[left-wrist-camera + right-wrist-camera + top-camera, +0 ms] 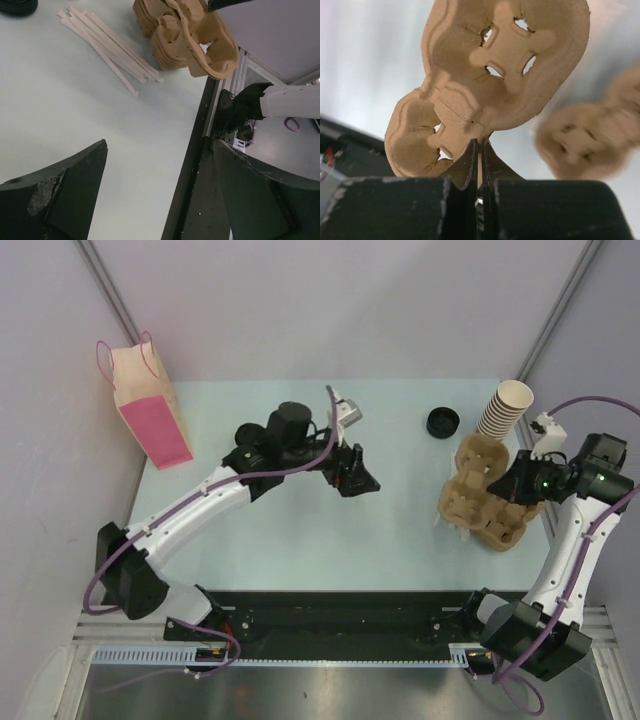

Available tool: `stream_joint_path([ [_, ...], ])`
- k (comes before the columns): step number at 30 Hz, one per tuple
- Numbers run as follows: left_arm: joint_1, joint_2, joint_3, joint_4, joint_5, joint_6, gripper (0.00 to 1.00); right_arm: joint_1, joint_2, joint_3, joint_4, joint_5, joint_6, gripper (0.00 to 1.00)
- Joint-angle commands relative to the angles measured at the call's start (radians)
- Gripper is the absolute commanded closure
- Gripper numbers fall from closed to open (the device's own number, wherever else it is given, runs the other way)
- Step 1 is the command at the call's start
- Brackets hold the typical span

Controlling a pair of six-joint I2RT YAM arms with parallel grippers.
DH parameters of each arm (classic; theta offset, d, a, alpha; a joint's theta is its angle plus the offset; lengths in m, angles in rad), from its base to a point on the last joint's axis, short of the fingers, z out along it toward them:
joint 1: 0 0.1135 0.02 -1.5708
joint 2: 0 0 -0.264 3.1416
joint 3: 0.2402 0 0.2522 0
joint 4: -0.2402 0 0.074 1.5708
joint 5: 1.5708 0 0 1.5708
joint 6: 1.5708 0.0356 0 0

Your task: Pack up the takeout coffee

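The takeout coffee does not show as a lidded cup. A round black lid point(442, 422) sits at the back of the table, and I cannot tell whether a cup is under it. In the left wrist view its black edge point(17, 6) shows at top left. My left gripper point(354, 472) point(160, 165) hangs open over the middle of the table, with nothing between its fingers. My right gripper point(512, 486) point(480, 142) is shut on the rim of a brown pulp cup carrier point(495, 75), which is tilted up off the others point(485, 515).
A stack of lidless tan cups point(505, 408) leans at the back right. Wooden stir sticks point(110, 47) lie left of the carriers. A pink and tan paper bag point(150, 405) stands at the back left. The table's near edge has a black rail point(192, 165).
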Motion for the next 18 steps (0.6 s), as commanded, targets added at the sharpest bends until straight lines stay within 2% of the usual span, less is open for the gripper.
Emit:
stream_joint_path([
  [1,0.091,-0.132,-0.172,0.221,0.139,-0.206,0.1,0.121,-0.022,0.037,-0.037,-0.249,-0.022,1.0],
  [6,0.099,-0.225,-0.294,0.338,0.216,-0.283,0.18,0.31,-0.006,0.034,0.005,-0.413,-0.025,1.0],
  [10,0.099,-0.265,-0.328,0.361,0.235,-0.323,0.35,0.439,0.01,0.031,0.104,-0.452,0.053,1.0],
  [12,0.099,-0.276,-0.363,0.419,0.261,-0.37,0.39,0.498,0.018,0.025,0.182,-0.458,0.141,1.0],
  [18,0.102,-0.296,-0.435,0.536,0.252,-0.507,0.41,0.609,0.012,0.015,0.308,-0.429,0.26,1.0],
])
